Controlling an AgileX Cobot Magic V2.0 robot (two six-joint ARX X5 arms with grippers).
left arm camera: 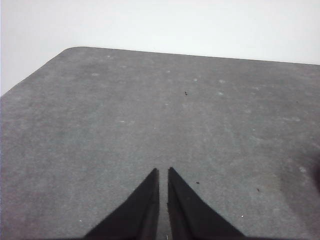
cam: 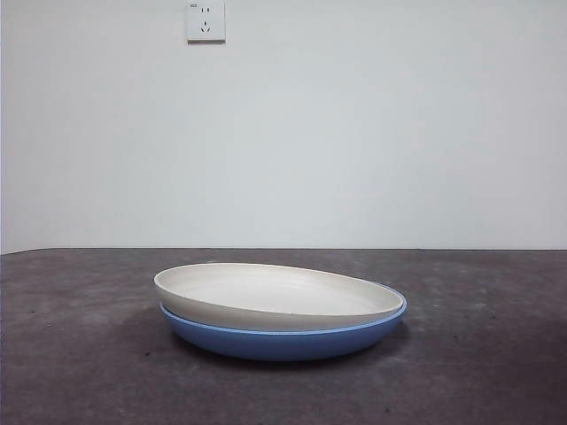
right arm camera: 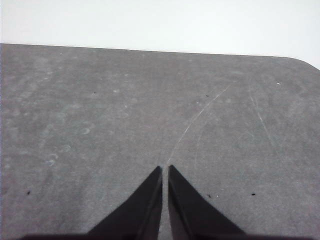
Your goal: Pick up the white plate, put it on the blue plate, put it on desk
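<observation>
cream-white and matte, the wide shallow round white plate [cam: 275,297] sits nested in the glossy medium-blue round plate [cam: 283,341], the pair resting on the rough, mottled dark grey-brown tabletop [cam: 80,354] near the middle of the front view. the white plate is not seated flat: its rim rides higher on the left of that view, overhanging the blue rim there, and dips lower on the right, where a thin arc of blue rim shows beside it. both plates face open side up, and being round they have no long axis to speak of; seen from this low angle they read as wide flat ellipses. faint concentric rings show inside the white one.

neither arm appears in the front view, and neither wrist view catches a plate. the left gripper [left arm camera: 163,172] hangs over bare tabletop, its two black jaws drawn together with only a thin slit between them, gripping nothing. the right gripper [right arm camera: 165,170] is much the same, jaws clenched nearly tip to tip over bare tabletop marked with pale scratches, grasping nothing. so both grippers are well apart from the stacked plates.

behind the tabletop, a plain white wall carries a white wall socket [cam: 205,21] high up.
</observation>
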